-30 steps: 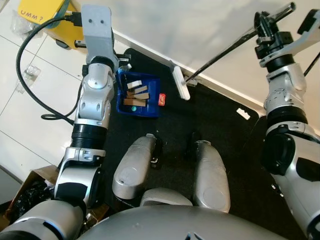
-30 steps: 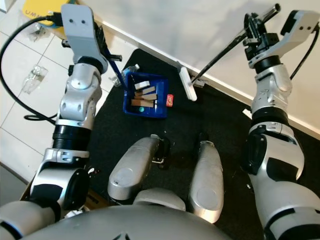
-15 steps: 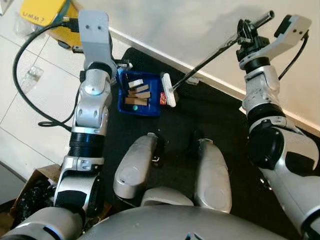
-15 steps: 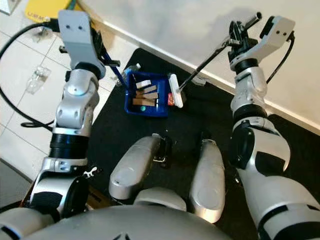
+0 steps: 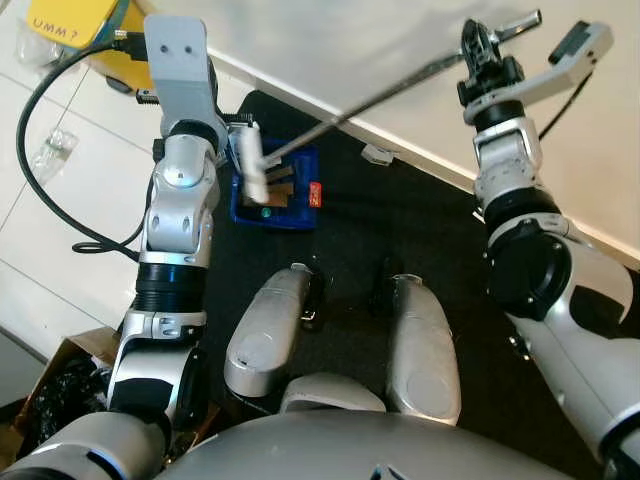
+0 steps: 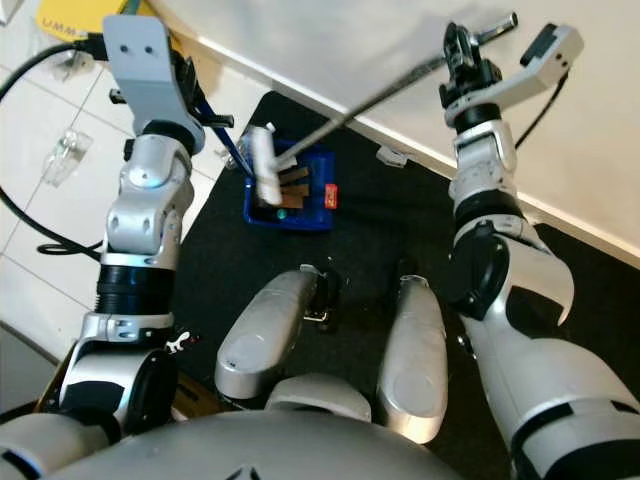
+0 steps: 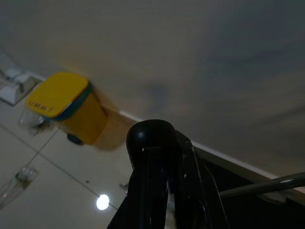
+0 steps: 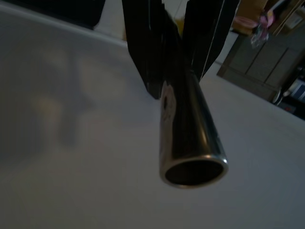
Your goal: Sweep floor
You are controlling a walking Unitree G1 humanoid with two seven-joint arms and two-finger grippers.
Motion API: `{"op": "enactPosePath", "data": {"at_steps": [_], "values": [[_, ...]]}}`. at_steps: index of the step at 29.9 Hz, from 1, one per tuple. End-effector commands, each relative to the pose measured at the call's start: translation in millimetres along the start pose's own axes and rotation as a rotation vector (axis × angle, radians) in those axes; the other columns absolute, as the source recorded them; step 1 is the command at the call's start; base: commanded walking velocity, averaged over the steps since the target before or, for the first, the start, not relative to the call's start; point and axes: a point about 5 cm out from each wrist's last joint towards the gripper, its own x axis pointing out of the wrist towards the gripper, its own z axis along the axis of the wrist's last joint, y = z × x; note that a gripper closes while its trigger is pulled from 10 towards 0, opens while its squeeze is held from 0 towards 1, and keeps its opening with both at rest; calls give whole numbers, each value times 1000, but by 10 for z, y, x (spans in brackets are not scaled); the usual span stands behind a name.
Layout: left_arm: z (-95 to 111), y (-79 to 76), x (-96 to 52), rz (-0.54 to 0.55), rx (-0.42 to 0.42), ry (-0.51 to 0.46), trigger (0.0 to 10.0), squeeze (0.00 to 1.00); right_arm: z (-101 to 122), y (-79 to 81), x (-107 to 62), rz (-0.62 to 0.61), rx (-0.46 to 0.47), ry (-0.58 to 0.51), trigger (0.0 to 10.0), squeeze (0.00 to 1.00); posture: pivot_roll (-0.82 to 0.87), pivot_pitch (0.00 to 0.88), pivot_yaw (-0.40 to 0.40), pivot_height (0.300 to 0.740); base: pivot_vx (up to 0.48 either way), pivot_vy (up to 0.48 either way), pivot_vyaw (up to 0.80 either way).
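Note:
A blue dustpan (image 5: 301,209) lies on the black mat (image 5: 430,230), holding several wooden strips and a small green bit. My left gripper (image 7: 164,164) is shut on the black knob (image 7: 151,137) of its upright blue handle (image 6: 226,143). My right gripper (image 6: 463,62), raised near the wall, is shut on the metal shaft (image 6: 370,95) of a broom. The white broom head (image 5: 252,168) sits over the pan's left side, next to my left wrist. A small red piece (image 5: 314,192) rests at the pan's right edge.
A white scrap (image 5: 376,154) lies on the mat by the skirting. A yellow box (image 5: 68,20), a black cable (image 5: 35,160) and a clear wrapper (image 5: 45,152) are on the white tiles at left. A cardboard box (image 5: 60,385) stands at lower left.
The right arm swung the broom leftward. Its head travelled from the mat by the wall, past the red piece, to the dustpan's left side. The left arm held the pan still.

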Motion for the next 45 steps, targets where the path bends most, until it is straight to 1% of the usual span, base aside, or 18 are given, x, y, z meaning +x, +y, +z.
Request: {"op": "enactPosePath", "data": {"at_steps": [1,2,4,5,6,11,13,15,20,21,22,24,27,30,39,41,44,45], "values": [[-314,5,-72,-6,-14,145,10000,0,198,-13,9,43,-19,-89,10000,0,370,290,73,740,0,0,0],[-314,5,-72,-6,-14,145,10000,0,198,-13,9,43,-19,-89,10000,0,370,290,73,740,0,0,0],[-332,14,-84,0,-18,149,10000,0,367,-54,-22,77,-109,-109,10000,0,359,294,66,740,0,0,0],[-332,14,-84,0,-18,149,10000,0,367,-54,-22,77,-109,-109,10000,0,359,294,66,740,0,0,0],[-346,15,-90,3,-19,152,10000,0,421,-96,-73,94,-182,-84,10000,0,348,295,63,740,0,0,0],[-366,10,-99,4,-21,157,10000,0,455,-182,-172,97,-272,-17,10000,0,335,296,61,740,0,0,0],[-388,-9,-97,1,-23,164,10000,0,453,-289,-307,77,-340,48,10000,0,314,296,63,740,0,0,0],[-394,-26,-92,-5,-22,166,10000,0,424,-350,-371,50,-346,76,10000,0,313,296,64,740,0,0,0],[-386,-49,-84,-16,-18,165,10000,0,233,-432,-463,-16,-289,118,10000,0,318,305,77,740,0,0,0],[-361,-46,-89,-21,-12,161,10000,0,30,-427,-493,-64,-179,104,10000,0,348,321,91,740,0,0,0],[-361,-46,-89,-21,-12,161,10000,0,30,-427,-493,-64,-179,104,10000,0,348,321,91,740,0,0,0],[-334,-18,-103,-19,-6,154,10000,0,-97,-393,-490,-97,-109,85,10000,0,376,332,102,740,0,0,0],[-322,-2,-111,-17,-3,151,10000,0,-147,-375,-482,-114,-90,85,10000,0,389,335,106,740,0,0,0],[-306,75,-142,-7,11,143,10000,0,-272,-267,-386,-130,-3,84,10000,0,412,334,111,740,0,0,0],[-299,100,-135,5,13,138,10000,0,-113,-159,-200,-73,13,17,10000,0,406,327,97,740,0,0,0],[-301,85,-130,6,8,137,10000,0,-23,-161,-178,-51,-13,-5,10000,0,393,329,89,740,0,0,0],[-310,32,-123,3,-7,139,10000,0,235,-230,-207,-5,-115,-49,10000,0,372,330,78,740,0,0,0],[-310,32,-123,3,-7,139,10000,0,235,-230,-207,-5,-115,-49,10000,0,372,330,78,740,0,0,0]]}}
